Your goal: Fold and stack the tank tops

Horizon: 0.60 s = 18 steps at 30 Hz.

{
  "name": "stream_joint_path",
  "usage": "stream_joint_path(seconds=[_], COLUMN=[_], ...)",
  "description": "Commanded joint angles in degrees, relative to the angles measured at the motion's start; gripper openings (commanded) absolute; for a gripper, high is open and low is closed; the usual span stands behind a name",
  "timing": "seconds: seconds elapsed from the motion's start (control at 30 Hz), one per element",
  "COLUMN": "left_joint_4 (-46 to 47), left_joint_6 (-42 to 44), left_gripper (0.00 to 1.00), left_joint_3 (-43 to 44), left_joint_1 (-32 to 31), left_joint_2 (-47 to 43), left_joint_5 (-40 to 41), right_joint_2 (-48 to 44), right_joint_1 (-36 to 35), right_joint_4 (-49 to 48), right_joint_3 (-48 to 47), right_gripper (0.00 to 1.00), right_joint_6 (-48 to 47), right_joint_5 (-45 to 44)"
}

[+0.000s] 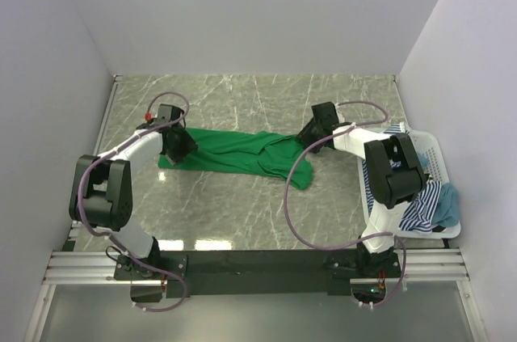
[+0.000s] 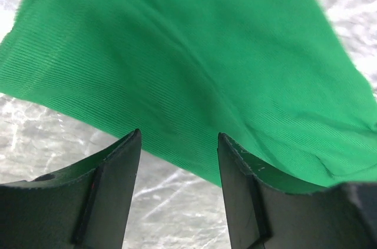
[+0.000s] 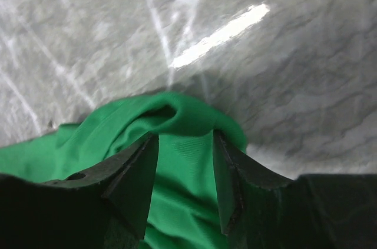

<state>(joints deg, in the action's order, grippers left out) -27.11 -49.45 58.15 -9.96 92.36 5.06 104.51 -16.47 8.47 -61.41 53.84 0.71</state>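
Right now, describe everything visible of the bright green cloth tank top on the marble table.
The bright green tank top is a thin, finely ribbed knit, limp. It lies stretched sideways across the grey marble table, smooth at its left end, bunched and wrinkled at its right. The left gripper stands open at the left edge, the right gripper open astride the bunched end; contact is unclear.

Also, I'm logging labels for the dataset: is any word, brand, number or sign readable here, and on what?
None can be read. The green tank top, striped tank top, teal tank top, white basket, marble table, left arm and right arm show no print, tag or number.
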Motion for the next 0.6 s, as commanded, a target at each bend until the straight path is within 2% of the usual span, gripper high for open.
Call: stream_joint_path(seconds=[0.0,0.13,0.33,0.57], left_joint_4=[2.5,2.94,1.8,0.92], left_joint_6=[-2.05,-3.19,-3.28,-2.58], left_gripper=[0.6,0.59,0.6,0.59], left_joint_3=[-2.16,-3.48,-3.31,-2.87], left_joint_1=[3.26,5.21,6.88,7.93], left_joint_2=[1.68,3.0,4.23,3.8], left_joint_5=[-3.56,-4.53,-3.83,-2.86], right_joint_2=[1.57,2.71,2.98,0.7], right_joint_1=[1.44,1.97,2.06,2.58], right_joint_4=[-1.44,0.49,0.93,0.23], right_joint_3=[-1.34,-3.45,-4.86,-5.74], right_gripper=[0.49,0.45,0.46,0.49], right_joint_6=[1.7,-0.05,-2.69,-3.49], right_joint_5=[-0.62,-4.66,-9.76,-5.73])
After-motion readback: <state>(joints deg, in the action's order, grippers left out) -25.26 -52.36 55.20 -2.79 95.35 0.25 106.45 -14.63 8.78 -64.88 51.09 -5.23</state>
